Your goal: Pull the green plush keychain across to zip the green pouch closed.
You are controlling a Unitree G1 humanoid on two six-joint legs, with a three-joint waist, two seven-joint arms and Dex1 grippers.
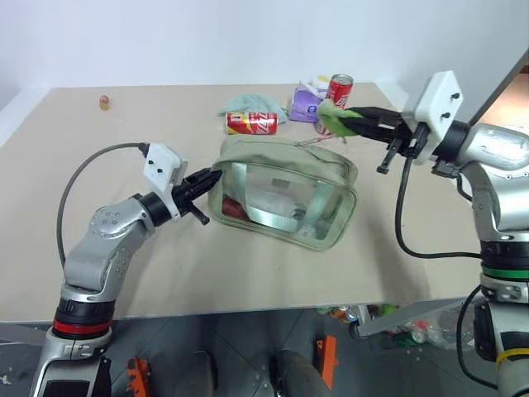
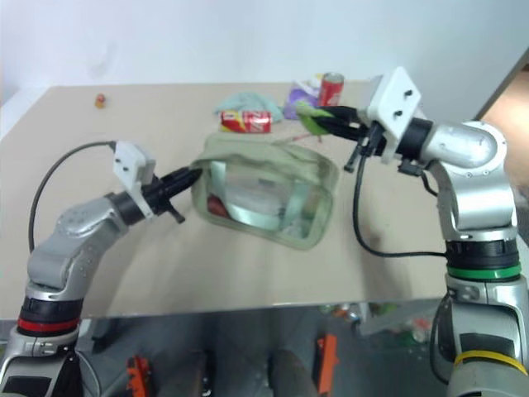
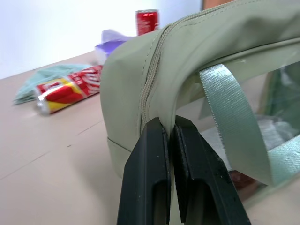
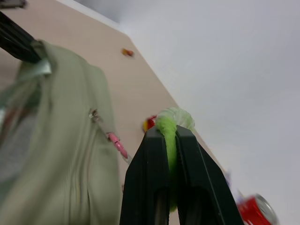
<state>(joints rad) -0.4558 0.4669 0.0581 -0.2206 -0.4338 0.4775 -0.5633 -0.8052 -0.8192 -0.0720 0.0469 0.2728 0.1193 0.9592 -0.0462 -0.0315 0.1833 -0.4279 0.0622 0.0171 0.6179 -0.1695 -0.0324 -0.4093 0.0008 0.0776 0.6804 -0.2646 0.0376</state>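
The green pouch (image 1: pixel 285 192) lies mid-table with its clear window side facing me. My left gripper (image 1: pixel 210 177) is shut on the fabric at the pouch's left end (image 3: pixel 140 93), just under the zipper seam. Above the pouch's far right corner, my right gripper (image 1: pixel 345 124) is shut on the green plush keychain (image 1: pixel 332 116). The lime plush (image 4: pixel 169 129) bulges out between the black fingers (image 4: pixel 152 178). A thin reddish cord (image 4: pixel 117 144) runs from it down to the zipper pull (image 4: pixel 93 114) on the pouch top.
Behind the pouch lie a red can on its side (image 1: pixel 252 122), a pale teal cloth (image 1: pixel 246 103), a purple packet (image 1: pixel 303 106) and an upright red can (image 1: pixel 340 86). A small red-yellow item (image 1: pixel 104 102) sits far back left. The table's front edge (image 1: pixel 248 304) is near.
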